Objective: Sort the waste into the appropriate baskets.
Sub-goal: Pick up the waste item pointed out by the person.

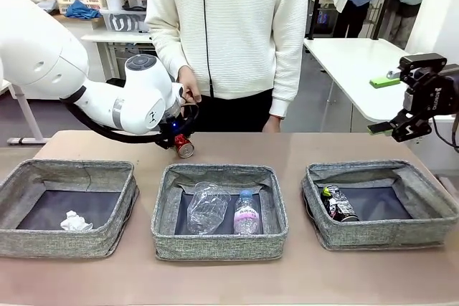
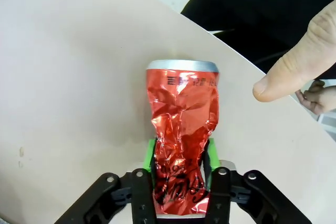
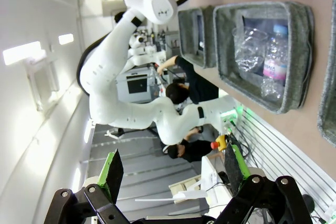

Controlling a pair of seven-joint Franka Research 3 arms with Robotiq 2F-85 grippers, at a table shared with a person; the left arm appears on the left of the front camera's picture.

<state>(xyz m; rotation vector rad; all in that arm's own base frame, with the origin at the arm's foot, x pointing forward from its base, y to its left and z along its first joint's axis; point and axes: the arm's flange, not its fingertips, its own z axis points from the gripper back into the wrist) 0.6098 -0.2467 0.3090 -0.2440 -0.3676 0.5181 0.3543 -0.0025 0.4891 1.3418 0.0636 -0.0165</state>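
Note:
A crushed red can [image 2: 182, 140] lies on the table near the far edge, and my left gripper [image 2: 181, 161] is shut on its lower half, green pads [image 2: 149, 153] pressing both sides. From the front the red can [image 1: 184, 147] sits under the left gripper [image 1: 177, 141], behind the middle basket [image 1: 219, 245]. That basket holds a crushed clear bottle [image 1: 206, 207] and a small pink-label bottle [image 1: 246, 213]. The left basket [image 1: 64, 241] holds a white paper ball [image 1: 75, 222]. The right basket [image 1: 384, 234] holds a dark printed can [image 1: 338, 204]. My right gripper [image 1: 403, 128] hangs open and empty at the far right.
A person stands at the far side of the table; one hand [image 1: 190, 85] hovers just behind the left gripper, its thumb [image 2: 286, 77] close to the can. A white side table [image 1: 351, 69] stands behind right.

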